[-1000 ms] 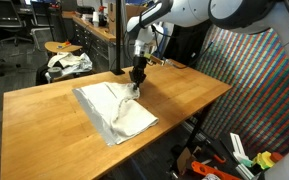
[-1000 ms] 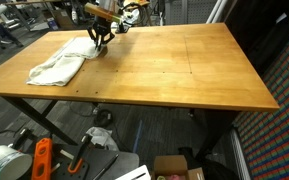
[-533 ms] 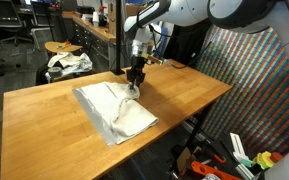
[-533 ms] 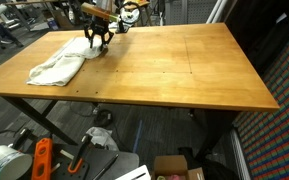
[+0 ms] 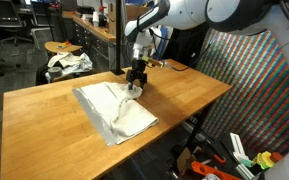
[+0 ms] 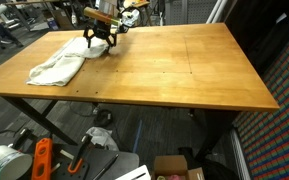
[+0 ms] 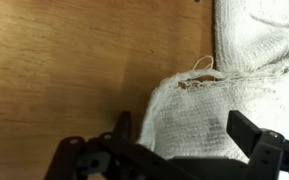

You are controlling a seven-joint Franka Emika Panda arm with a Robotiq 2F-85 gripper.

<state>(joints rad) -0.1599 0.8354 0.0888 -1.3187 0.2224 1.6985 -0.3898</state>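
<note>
The white cloth [image 5: 114, 108] lies spread but rumpled on the wooden counter [image 5: 44, 120], towards one end of it. In an exterior view [image 6: 59, 62] it looks bunched into loose folds near the counter's edge. Its far corner is under the hand [image 5: 133, 87], and the wrist view shows that corner close up: a frayed hem with loose threads [image 7: 196, 75] on the cloth [image 7: 224, 40], and bare wood beside it. The hand [image 7: 184, 140] has its two fingers [image 7: 121, 128] well apart, one over the wood at the cloth's edge and the other over the fabric, so the corner sits between them and nothing is clamped. Whether the fingertips touch the cloth cannot be told; in both exterior views the hand [image 6: 98, 46] points down at a slant, just above or on that corner. As things lie, the cloth is flat on the counter with no part lifted or gripped, so any grasp of the corner appears already released. Further out, a stool [image 5: 66, 62] heaped with more rags stands beyond the counter, and an orange tool [image 6: 41, 158] lies on a dark side table.
</note>
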